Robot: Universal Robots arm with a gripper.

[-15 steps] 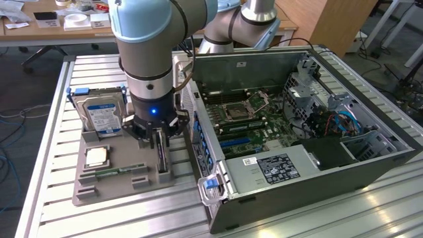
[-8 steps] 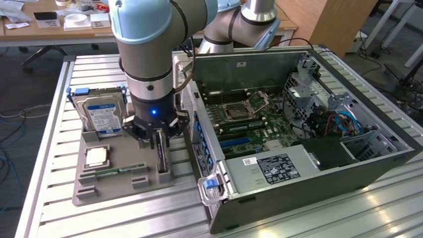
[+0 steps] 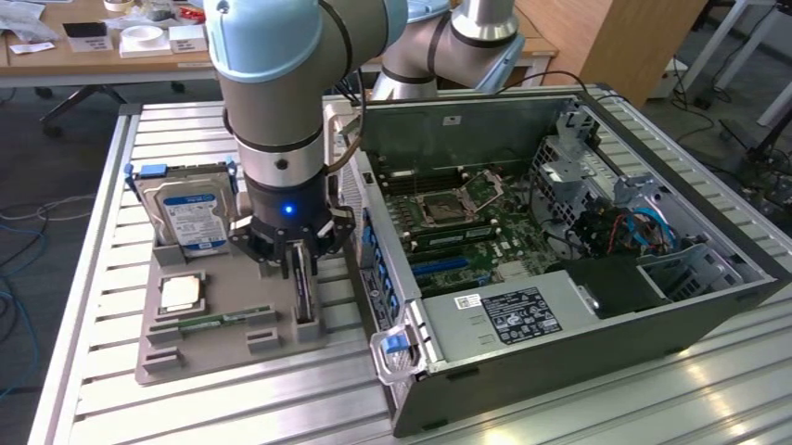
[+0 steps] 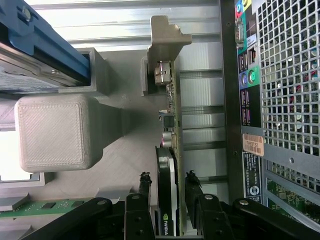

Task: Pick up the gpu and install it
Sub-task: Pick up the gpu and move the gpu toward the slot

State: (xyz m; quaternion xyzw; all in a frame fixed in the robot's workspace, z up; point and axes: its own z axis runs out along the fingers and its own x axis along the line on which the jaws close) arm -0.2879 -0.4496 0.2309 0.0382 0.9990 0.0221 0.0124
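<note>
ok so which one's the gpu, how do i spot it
At the exterior view's left of the open computer case sits a grey tray. The gpu is the thin dark card standing on edge at the tray's case-side edge, under the gripper; the hard drive is blue-labelled, the memory stick green and flat.

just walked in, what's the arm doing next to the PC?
The arm's hand is down at the graphics card, which stands on edge in a slot of the grey parts tray beside the open computer case. Its fingers sit either side of the card with small gaps, so it is not gripped yet. The card is in the tray, not installed. The hard drive and memory stick sit in their own tray slots.
</note>
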